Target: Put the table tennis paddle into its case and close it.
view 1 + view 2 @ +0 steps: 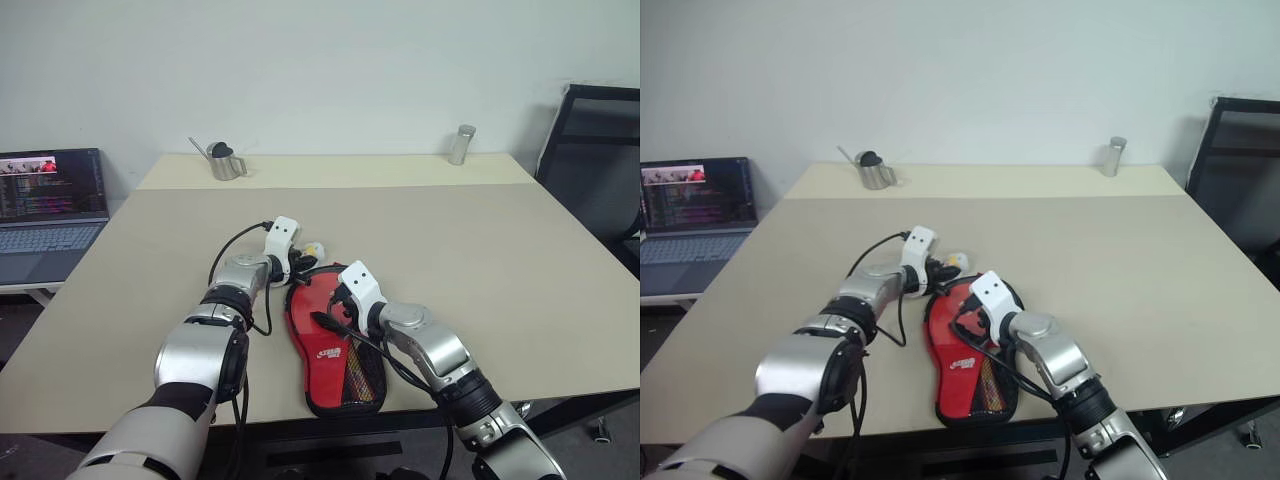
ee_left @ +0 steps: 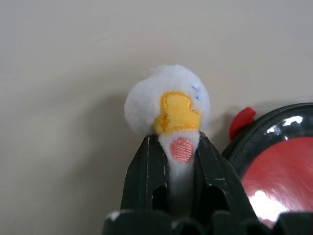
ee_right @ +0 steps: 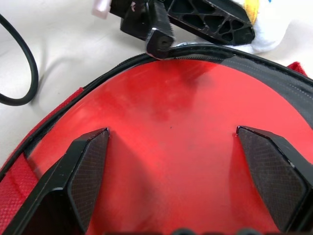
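- While lying inside the case, shows its red rubber face upward: the table tennis paddle, round head toward the far end of the pouch.
- Rests flat near the front edge of the table, red side with white logo and mesh panel up, black zipper edge around the paddle head not closed.
- Hangs from the zipper at the far end of the case: a small white plush charm with yellow beak and pink spot.
- Grips this plush charm: left gripper, two black fingers pressed narrow on its lower part, white fabric squeezed between them.
- Hovers just over the red paddle face: right gripper, fingers spread wide, one at each side, holding nothing; contact with the rubber cannot be told.
- Stand at the far table edge, well apart: a metal watering can and a metal cylinder.
- Sits on a lower surface at the left: an open laptop.
- Stands at the right: a black chair.
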Controlling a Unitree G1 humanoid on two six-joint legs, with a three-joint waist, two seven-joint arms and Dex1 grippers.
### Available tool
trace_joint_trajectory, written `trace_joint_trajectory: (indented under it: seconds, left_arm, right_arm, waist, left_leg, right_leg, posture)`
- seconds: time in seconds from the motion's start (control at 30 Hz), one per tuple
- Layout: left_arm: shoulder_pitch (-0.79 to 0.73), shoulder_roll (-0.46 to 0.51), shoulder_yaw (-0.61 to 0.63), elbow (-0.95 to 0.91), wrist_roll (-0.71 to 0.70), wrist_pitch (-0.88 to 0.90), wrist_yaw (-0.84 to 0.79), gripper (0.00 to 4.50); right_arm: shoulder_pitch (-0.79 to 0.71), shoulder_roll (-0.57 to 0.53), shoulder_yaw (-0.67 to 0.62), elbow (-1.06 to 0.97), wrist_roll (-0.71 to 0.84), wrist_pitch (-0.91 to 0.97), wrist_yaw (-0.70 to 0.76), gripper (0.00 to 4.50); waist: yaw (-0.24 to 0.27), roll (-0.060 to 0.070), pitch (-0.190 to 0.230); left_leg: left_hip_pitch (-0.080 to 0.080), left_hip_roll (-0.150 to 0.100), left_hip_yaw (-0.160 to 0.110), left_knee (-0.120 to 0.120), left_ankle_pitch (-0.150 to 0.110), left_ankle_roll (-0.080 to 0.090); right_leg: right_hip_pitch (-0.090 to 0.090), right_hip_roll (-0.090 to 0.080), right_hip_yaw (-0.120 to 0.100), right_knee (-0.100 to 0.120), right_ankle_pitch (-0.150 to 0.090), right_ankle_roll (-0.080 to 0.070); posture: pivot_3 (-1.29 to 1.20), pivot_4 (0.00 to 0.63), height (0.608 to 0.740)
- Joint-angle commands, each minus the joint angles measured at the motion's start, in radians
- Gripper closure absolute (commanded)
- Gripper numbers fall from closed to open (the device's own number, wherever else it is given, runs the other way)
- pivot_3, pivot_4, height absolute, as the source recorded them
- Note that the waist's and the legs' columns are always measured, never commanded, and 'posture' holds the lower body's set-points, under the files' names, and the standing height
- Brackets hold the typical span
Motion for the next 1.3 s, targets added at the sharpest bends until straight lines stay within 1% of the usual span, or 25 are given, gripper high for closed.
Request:
trace_joint_trajectory:
  seconds: [0.03,0.17,0.37,0.53,0.67,0.8,0.97,1.17,1.3]
  left_arm:
    - [-0.023,0.023,-0.032,-0.039,0.037,-0.061,-0.033,4.31]
    - [-0.067,0.011,-0.081,-0.038,0.087,-0.133,-0.059,4.31]
    - [-0.115,-0.061,-0.134,-0.011,0.15,-0.245,-0.046,4.31]
    - [-0.139,-0.129,-0.157,0.01,0.191,-0.29,0.025,4.32]
    - [-0.143,-0.163,-0.189,0.018,0.242,-0.34,0.086,4.32]
    - [-0.146,-0.168,-0.233,0.028,0.309,-0.374,0.176,4.32]
    - [-0.152,-0.148,-0.254,0.04,0.362,-0.363,0.288,4.32]
    - [-0.154,-0.113,-0.245,0.048,0.389,-0.321,0.397,4.32]
    - [-0.143,-0.106,-0.244,0.052,0.398,-0.29,0.432,4.32]
  right_arm:
    - [0.045,-0.02,0.042,0.087,-0.053,0.02,-0.008,0.0]
    - [0.063,-0.033,0.053,0.111,-0.073,0.012,-0.01,0.0]
    - [0.073,-0.037,0.044,0.115,-0.072,0.017,-0.019,0.0]
    - [0.089,-0.042,0.039,0.105,-0.073,0.04,-0.035,0.0]
    - [0.108,-0.043,0.041,0.09,-0.075,0.055,-0.048,0.0]
    - [0.128,-0.034,0.051,0.063,-0.075,0.071,-0.065,0.0]
    - [0.16,-0.029,0.067,0.012,-0.074,0.099,-0.082,0.0]
    - [0.179,-0.022,0.074,-0.018,-0.075,0.119,-0.094,0.0]
    - [0.192,-0.011,0.074,-0.033,-0.077,0.128,-0.102,0.0]
  waist:
    - [0.0,0.0,-0.001]
    - [0.0,0.0,-0.003]
    - [0.002,0.001,-0.01]
    - [0.005,0.002,-0.012]
    - [0.01,0.005,-0.017]
    - [0.014,0.006,-0.019]
    - [0.016,0.006,-0.019]
    - [0.015,0.006,-0.019]
    - [0.013,0.006,-0.019]
  left_leg:
    - [0.0,0.0,0.0,0.0,0.0,0.0]
    - [0.001,0.0,0.0,0.0,0.0,0.0]
    - [0.001,0.0,0.0,0.0,0.0,0.0]
    - [0.002,0.0,0.0,0.0,0.0,0.0]
    - [0.002,-0.001,-0.001,0.0,0.0,0.0]
    - [0.002,-0.001,-0.001,0.001,0.0,0.0]
    - [0.002,-0.001,0.0,0.0,0.0,0.0]
    - [0.001,-0.001,0.0,0.0,0.0,0.0]
    - [0.002,-0.001,0.0,0.0,0.0,0.0]
  right_leg:
    - [0.0,0.0,0.0,0.0,0.0,0.0]
    - [0.001,0.0,0.0,0.0,0.0,0.0]
    - [0.001,0.0,0.0,0.0,0.0,0.0]
    - [0.002,0.0,0.0,0.0,0.0,0.0]
    - [0.002,-0.001,0.0,0.0,0.0,0.0]
    - [0.003,-0.001,0.0,0.0,0.0,0.0]
    - [0.003,-0.001,0.0,-0.001,0.0,0.001]
    - [0.002,-0.002,-0.001,-0.001,0.0,0.001]
    - [0.002,-0.002,-0.001,-0.001,0.0,0.001]
  posture:
    - [0.0,0.15,0.74]
    - [0.0,0.15,0.74]
    - [0.0,0.15,0.74]
    - [0.0,0.15,0.74]
    - [0.0,0.15,0.74]
    - [0.0,0.15,0.74]
    - [0.0,0.15,0.74]
    - [0.0,0.15,0.74]
    - [0.0,0.15,0.74]
